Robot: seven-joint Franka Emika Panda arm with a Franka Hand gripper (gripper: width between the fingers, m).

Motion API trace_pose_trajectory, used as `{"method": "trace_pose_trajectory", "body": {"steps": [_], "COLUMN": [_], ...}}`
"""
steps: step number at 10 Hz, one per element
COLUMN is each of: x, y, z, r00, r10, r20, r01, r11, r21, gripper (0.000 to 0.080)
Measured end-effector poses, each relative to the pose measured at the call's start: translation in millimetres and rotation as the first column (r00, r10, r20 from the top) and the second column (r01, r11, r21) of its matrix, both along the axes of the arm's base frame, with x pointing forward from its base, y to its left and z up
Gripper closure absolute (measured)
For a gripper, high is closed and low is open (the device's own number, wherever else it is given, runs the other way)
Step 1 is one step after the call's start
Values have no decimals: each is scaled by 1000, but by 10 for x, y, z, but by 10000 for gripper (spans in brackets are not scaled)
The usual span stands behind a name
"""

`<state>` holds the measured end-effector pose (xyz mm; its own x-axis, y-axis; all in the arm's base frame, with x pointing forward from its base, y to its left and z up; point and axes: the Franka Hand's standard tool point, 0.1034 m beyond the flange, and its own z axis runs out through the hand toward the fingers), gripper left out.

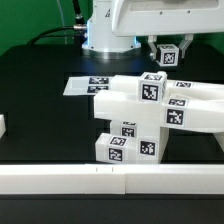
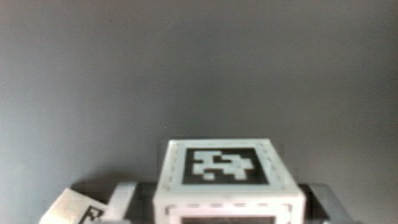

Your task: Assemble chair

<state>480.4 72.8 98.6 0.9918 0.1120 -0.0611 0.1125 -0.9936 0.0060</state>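
Nearest the exterior camera, a low white barrier (image 1: 110, 178) runs across the front of the black table (image 1: 40, 115). Just behind it stands the partly built chair (image 1: 150, 110): a cluster of white tagged blocks stacked and joined, with long bars reaching toward the exterior view's right. Several parts appear already mated, so assembly looks well under way, though which joints are seated cannot be confirmed from here.

A small white part (image 1: 2, 126) lies alone at the exterior view's left edge, well apart from the cluster; it looks unused so far.

Behind the chair, the marker board (image 1: 85, 87) lies flat on the table.

Farther back, the gripper (image 1: 167, 52) hangs above the table, carrying a tagged white block (image 2: 222, 172). In the wrist view the fingers (image 2: 125, 200) sit narrowly set against either side of this block, holding it clear of the table.

Judgement: at least this held block remains to be fitted, and probably the stray part.
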Motion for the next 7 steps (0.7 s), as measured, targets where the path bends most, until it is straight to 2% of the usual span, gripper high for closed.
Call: {"method": "trace_pose_trajectory", "body": {"steps": [3,4,6,7], "x": [3,118,492,538], "y": [-13,-96,-318,-379], "z": [-8,57,268,328], "r00": [1000,999,1000,1000], "r10": [0,34,12,20], "r20": [-1,-1,15,-7], "r01": [0,-34,-13,-20], "r11": [1000,999,1000,1000], "r21": [-1,4,18,24], "gripper": [528,528,528,528]}}
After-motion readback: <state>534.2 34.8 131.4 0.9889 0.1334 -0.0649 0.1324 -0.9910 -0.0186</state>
